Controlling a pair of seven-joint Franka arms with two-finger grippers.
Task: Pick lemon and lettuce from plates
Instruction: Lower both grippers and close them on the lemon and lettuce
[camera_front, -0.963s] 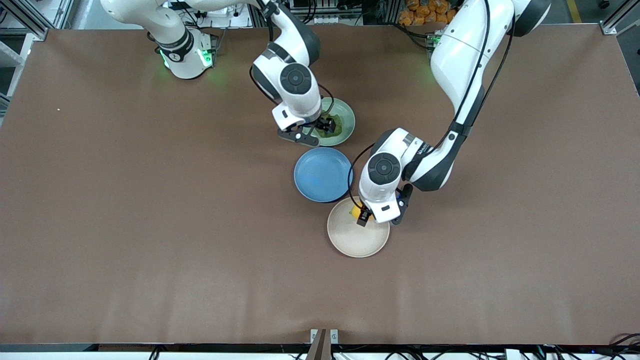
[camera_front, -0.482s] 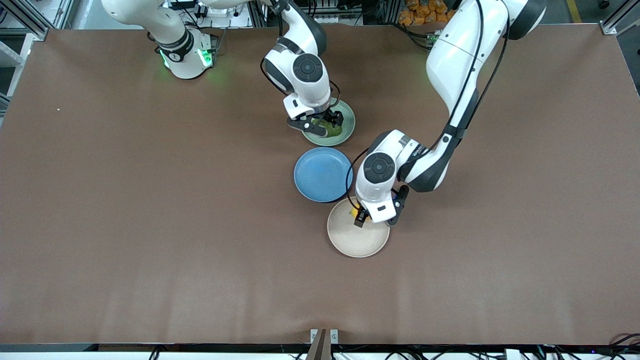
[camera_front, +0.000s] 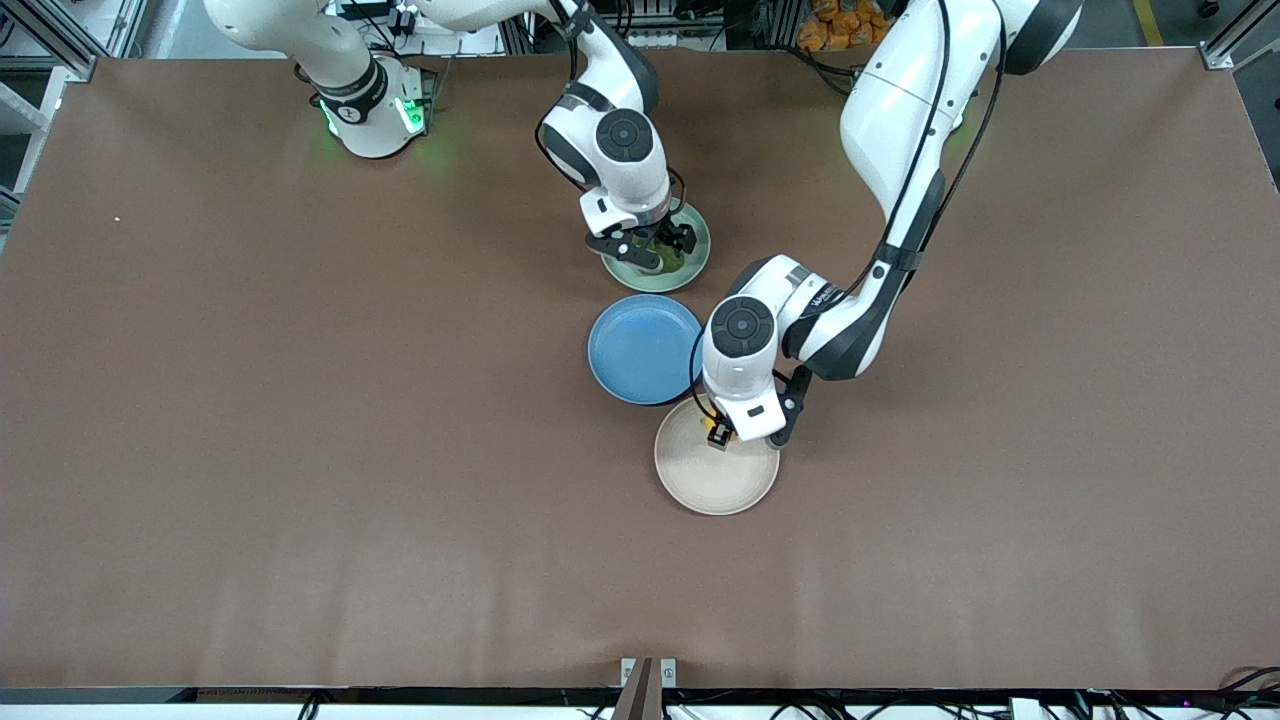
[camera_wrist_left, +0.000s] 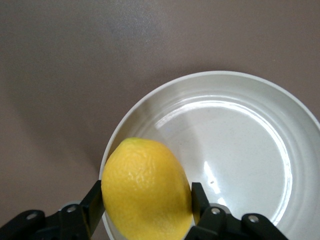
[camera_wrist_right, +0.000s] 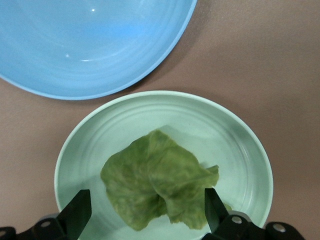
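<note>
The left tool (camera_wrist_left: 147, 212) is clamping down on the lemon (camera_wrist_left: 146, 190) right now — a moment ago its fingers were standing wide on either side of the fruit, and they are now closing in on its flanks. In the left wrist view the yellow fruit is sitting squarely between the two dark fingers, at the rim of the beige-cream plate (camera_wrist_left: 300, 150), with most of that plate lying bare just past the tool's tips. Whether the lemon is resting on the rim or already off it is not showing. That looks like the first pick almost secured; lifting straight up is probably what it calls for next.

Over at the pale green plate (camera_wrist_right: 240, 145), the right tool (camera_wrist_right: 145, 212) has been dropping lower over the last second and is now hanging directly above the lettuce (camera_wrist_right: 157, 182). Its fingers are spread apart, one on each side of the wrinkly leaf, which is lying flat in the plate directly under the tool. No grip there yet, so the second pick is looking one squeeze short.

The blue plate (camera_front: 645, 348) is sitting on the desk (camera_front: 250, 450) between the two tools, carrying nothing.
</note>
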